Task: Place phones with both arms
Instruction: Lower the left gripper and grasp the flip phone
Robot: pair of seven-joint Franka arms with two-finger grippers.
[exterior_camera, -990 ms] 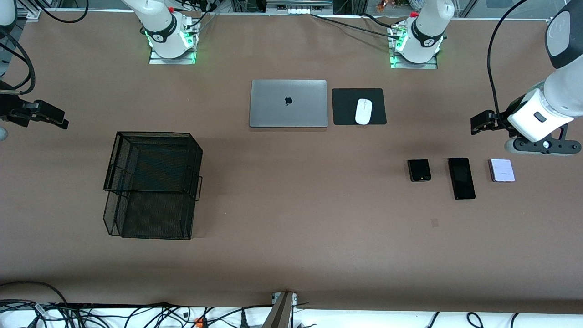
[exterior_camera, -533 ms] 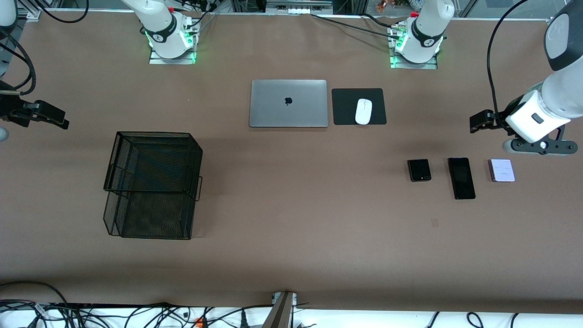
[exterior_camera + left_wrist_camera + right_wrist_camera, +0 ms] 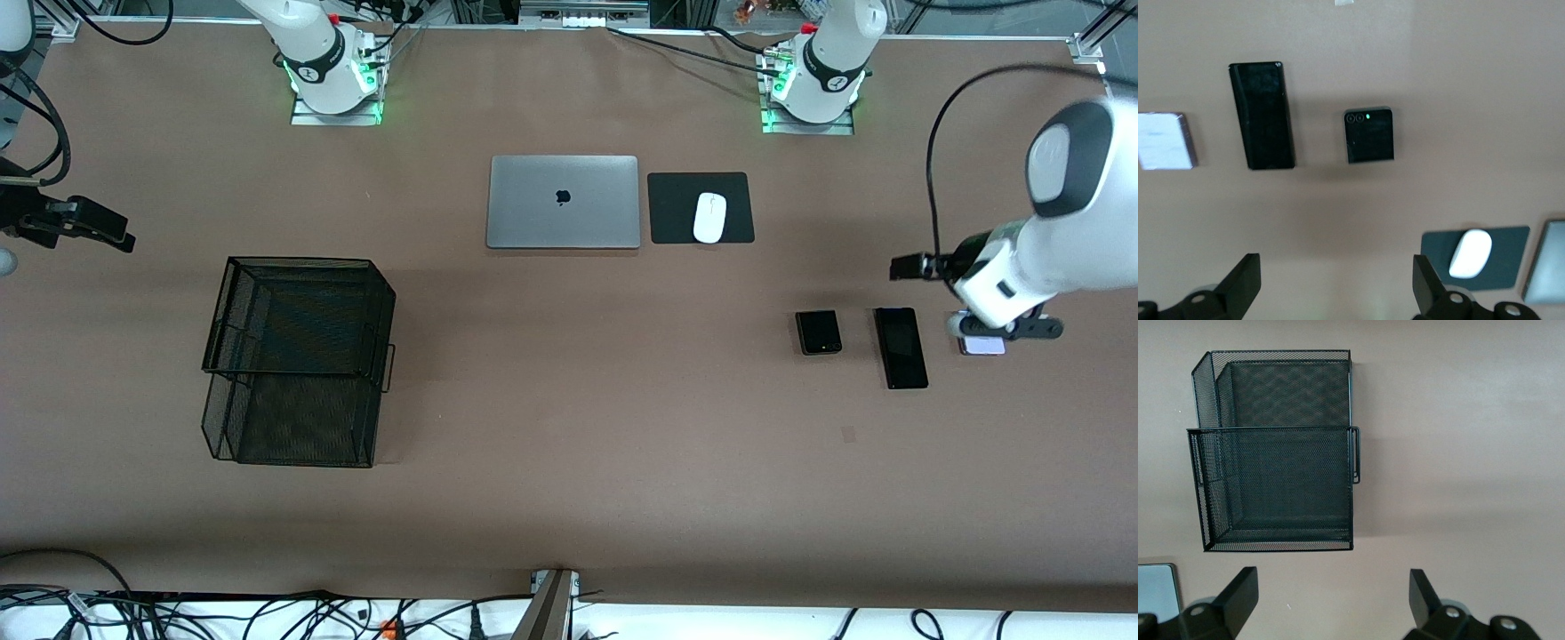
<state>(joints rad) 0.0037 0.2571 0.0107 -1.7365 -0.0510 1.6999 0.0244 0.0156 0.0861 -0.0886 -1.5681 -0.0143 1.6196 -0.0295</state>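
Step in hand, judged: left gripper (image 3: 1331,293), fingers spread wide and empty, approaches the phone row at the left arm's end of the table.

Row, lying flat and apart: small squarish black phone (image 3: 818,332); long slim black slab phone (image 3: 901,347) beside it; small squarish pale lilac phone (image 3: 981,344) endmost.

Advice: centre over one phone, straddle its short width, descend square.

Right gripper (image 3: 1331,603), likewise spread and empty, waits over bare table near the black wire-mesh two-tier tray (image 3: 298,360).

Obscured: the left arm's wrist covers most of the lilac phone in the front view.
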